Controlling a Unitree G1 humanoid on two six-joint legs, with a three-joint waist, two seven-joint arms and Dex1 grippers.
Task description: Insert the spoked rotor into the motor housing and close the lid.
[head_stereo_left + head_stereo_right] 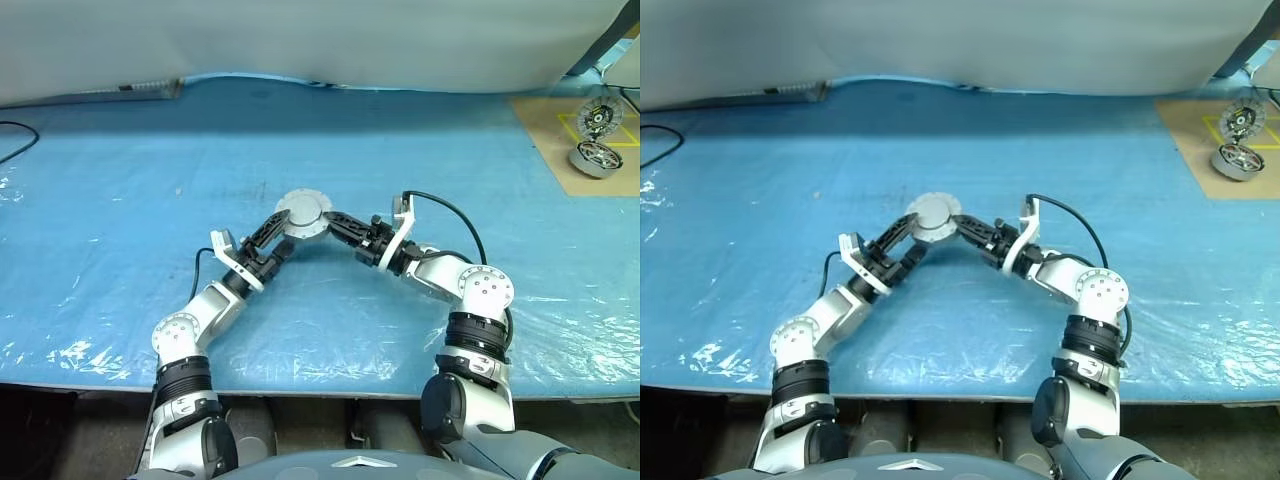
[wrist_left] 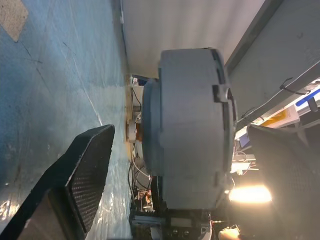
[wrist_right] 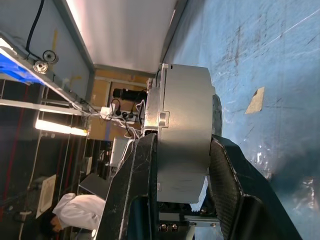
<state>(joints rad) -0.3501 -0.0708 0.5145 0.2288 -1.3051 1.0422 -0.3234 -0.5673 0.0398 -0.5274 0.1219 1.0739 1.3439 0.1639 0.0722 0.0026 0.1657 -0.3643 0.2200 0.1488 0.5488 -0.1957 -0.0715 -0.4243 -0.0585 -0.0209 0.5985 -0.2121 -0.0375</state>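
The motor housing [image 1: 303,212] hangs above the blue table between my two grippers, its plain grey round face turned up. The lid [image 2: 152,120] lies flat against the housing, so the case looks closed. The spoked rotor is hidden. From the right, my right gripper [image 1: 328,224] is shut on the housing, one finger [image 3: 135,175] pressed on each flat face. From the left, my left gripper [image 1: 283,236] stands open around the housing. Its fingers [image 2: 85,175] are spread wide, with a gap to the case on both sides.
A brown cardboard sheet [image 1: 560,150] lies at the far right of the table. On it sit a second round silvery motor [image 1: 594,158] and a dark-rimmed spoked part [image 1: 597,118] just behind it. The blue plastic cover [image 1: 120,200] spans the table. A black cable [image 1: 15,140] lies at the far left.
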